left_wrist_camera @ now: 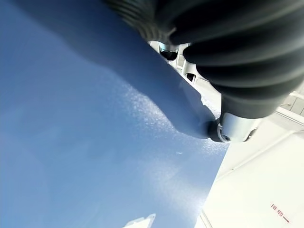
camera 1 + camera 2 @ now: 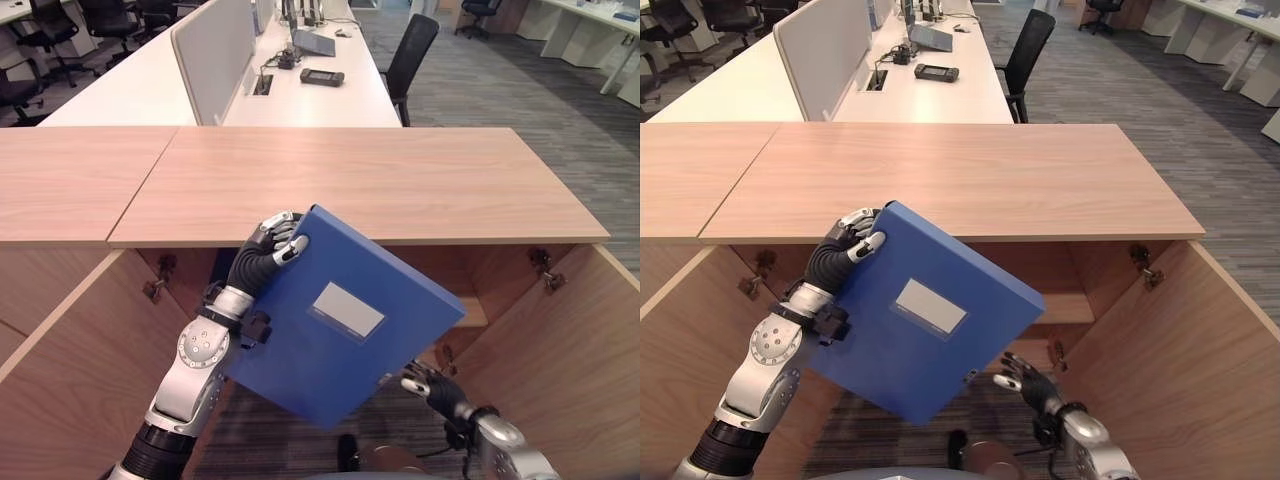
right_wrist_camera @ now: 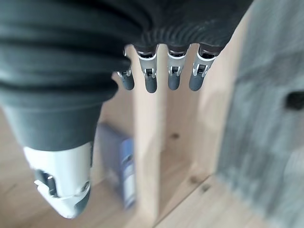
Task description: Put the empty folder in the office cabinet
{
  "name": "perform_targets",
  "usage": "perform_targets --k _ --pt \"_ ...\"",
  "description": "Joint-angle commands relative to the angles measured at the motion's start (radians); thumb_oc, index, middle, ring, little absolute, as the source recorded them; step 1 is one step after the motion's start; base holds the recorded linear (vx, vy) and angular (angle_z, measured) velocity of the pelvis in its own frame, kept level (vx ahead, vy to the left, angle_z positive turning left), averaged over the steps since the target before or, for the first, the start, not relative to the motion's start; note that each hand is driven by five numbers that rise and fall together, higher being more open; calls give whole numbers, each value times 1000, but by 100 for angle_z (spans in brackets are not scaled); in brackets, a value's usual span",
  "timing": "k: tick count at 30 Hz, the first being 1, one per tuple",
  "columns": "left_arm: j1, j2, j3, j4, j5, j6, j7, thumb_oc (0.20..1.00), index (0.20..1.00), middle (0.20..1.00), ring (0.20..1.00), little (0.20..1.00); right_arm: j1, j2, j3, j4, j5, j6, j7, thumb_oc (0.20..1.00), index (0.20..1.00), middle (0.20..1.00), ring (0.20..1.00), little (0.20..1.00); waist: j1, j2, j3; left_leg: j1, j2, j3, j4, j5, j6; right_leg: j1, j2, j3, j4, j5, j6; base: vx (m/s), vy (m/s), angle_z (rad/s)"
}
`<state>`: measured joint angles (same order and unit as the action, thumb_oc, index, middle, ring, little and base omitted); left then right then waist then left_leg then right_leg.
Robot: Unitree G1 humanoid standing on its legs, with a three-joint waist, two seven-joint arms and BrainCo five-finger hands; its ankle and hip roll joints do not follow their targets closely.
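— One folder [image 2: 340,320], one grip: what have you got, going from your left?

— On the left, my left hand [image 2: 272,245] has its fingers curled over the blue folder's top corner, thumb clamped on the face. It hangs tilted in the air, its top corner above the front edge of the counter [image 2: 360,180], in front of the open cabinet [image 2: 560,330].

— Biggest risk?

— I'd say a slip. I'm pinching one corner only, so the weight could swing it out. Its upper edge also sits right by the counter lip, and a careless push could catch it there.

— And on the right?

— My right hand [image 2: 432,385] floats just beside the folder's lower corner, fingers loosely spread, holding nothing. It doesn't touch the folder.
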<state>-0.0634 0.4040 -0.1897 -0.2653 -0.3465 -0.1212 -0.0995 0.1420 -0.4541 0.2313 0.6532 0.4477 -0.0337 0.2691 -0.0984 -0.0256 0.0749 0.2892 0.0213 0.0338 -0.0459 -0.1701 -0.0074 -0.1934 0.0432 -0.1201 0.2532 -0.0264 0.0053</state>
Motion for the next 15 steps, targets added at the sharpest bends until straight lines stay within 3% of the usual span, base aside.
perform_targets --k 1,2,6,15 --pt "4 -7 38 -22 -38 -53 3 200 200 200 200 200 -57 15 -13 -20 -52 -23 -42 1000 1000 1000 1000 1000 -1 -75 -14 77 -94 -13 -41 -65 47 29 -74 -20 -340 289 158 -30 -16 1" --pt "16 -4 59 -24 -30 -51 -5 200 200 200 200 200 -41 -12 -67 -6 -55 -22 -39 1000 1000 1000 1000 1000 -4 -80 -12 76 -97 -16 -41 -66 48 28 -74 -21 -340 290 159 -30 -14 -3" --pt "24 -4 75 -19 -21 -51 -8 200 200 200 200 200 -30 -34 -101 -1 -59 -23 -39 1000 1000 1000 1000 1000 -5 -84 -11 77 -98 -14 -41 -68 50 28 -74 -20 -340 291 161 0 -2 -1" --pt "24 -5 101 -11 16 -48 -7 200 200 200 200 200 -22 -50 -115 -12 -81 -14 -14 1000 1000 1000 1000 1000 -8 -87 -8 83 -99 -12 -41 -74 51 27 -71 -17 -340 291 162 0 0 0"
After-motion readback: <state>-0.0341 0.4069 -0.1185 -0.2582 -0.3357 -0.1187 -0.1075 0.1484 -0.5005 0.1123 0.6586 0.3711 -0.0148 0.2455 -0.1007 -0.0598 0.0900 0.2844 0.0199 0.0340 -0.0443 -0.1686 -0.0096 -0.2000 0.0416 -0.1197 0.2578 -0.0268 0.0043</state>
